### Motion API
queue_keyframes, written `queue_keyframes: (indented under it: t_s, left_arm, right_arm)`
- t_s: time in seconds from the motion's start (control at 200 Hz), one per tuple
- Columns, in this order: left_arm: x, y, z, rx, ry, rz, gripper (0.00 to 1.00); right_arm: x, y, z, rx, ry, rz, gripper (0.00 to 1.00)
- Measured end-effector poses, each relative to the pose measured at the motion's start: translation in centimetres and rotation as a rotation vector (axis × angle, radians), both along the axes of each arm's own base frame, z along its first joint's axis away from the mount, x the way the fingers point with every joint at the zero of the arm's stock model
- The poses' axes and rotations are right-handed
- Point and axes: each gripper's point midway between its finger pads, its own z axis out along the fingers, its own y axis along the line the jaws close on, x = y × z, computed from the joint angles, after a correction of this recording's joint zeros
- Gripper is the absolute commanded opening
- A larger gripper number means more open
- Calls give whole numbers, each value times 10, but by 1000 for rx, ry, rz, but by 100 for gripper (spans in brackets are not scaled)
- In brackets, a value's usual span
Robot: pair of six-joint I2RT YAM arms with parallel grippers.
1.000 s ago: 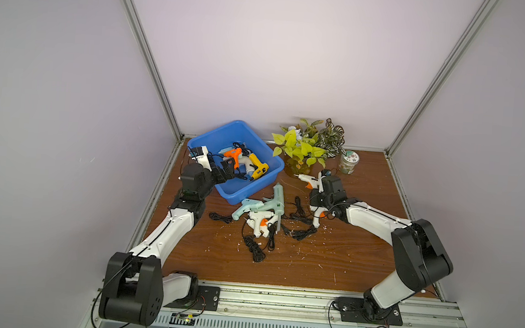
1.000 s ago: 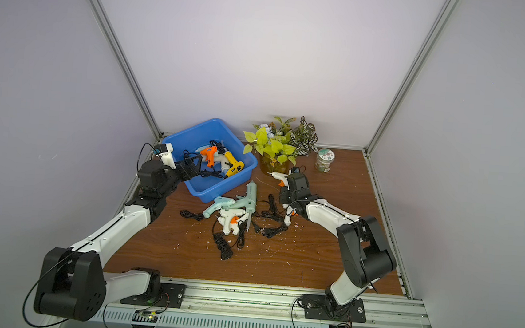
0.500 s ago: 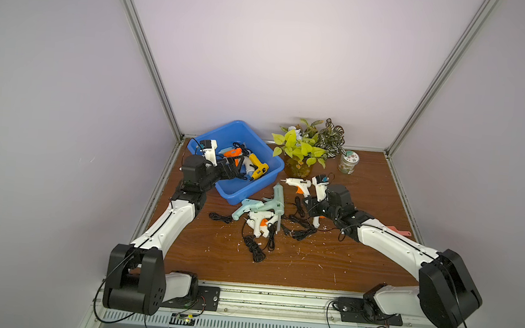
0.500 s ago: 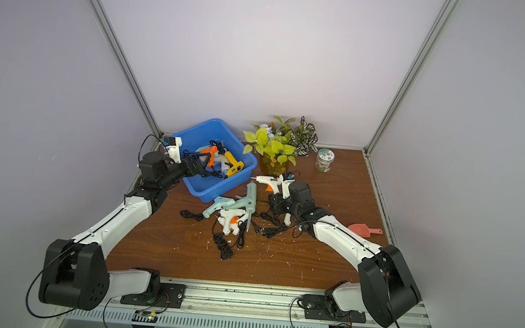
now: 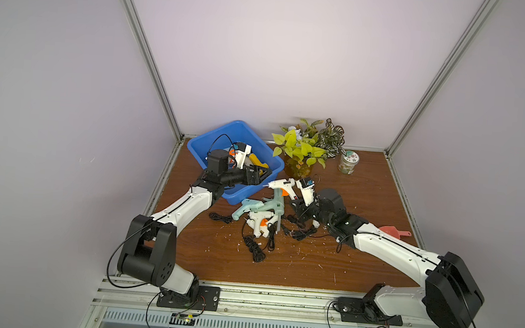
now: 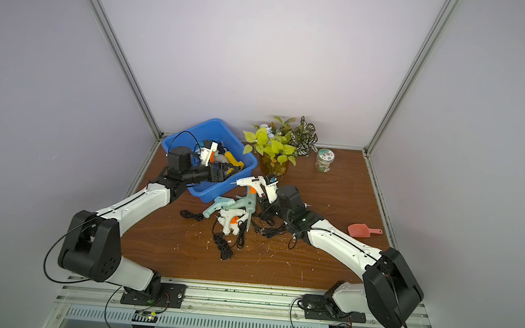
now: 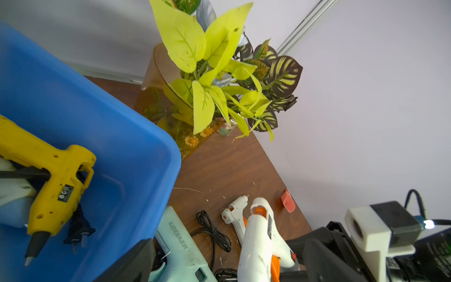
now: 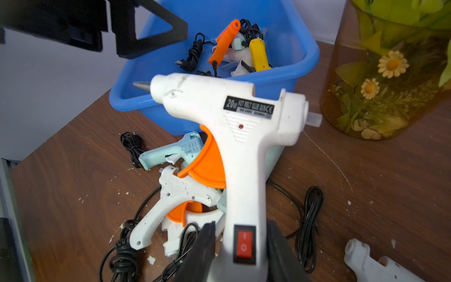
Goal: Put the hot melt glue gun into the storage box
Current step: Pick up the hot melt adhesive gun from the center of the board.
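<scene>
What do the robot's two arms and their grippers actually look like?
The left arm and right arm both have smooth white shells between bulky, rounded black joints. They are bolted to black base plates on a metal rail. Thin black cables loop around them. The left gripper and right gripper are black with angular fingers; the left one's are open triangular frames.

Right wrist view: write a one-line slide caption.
Right gripper holds a white glue gun by its handle, nozzle toward the blue storage box.
</scene>
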Motion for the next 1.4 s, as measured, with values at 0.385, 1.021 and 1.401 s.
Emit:
queue_keyframes:
  t_s: [0.385, 1.021, 1.401]
  left_arm:
    - [-18, -26, -5, -9, 15, -134, 75]
    - [-25, -37, 15, -93, -21, -206, 56]
    - [-24, -36, 8, -83, -6, -202, 33]
  right_arm:
    - [2, 10, 21, 2, -76, 20, 15]
    - [8, 19, 27, -21, -113, 12, 16]
    - [11, 17, 29, -29, -130, -11, 16]
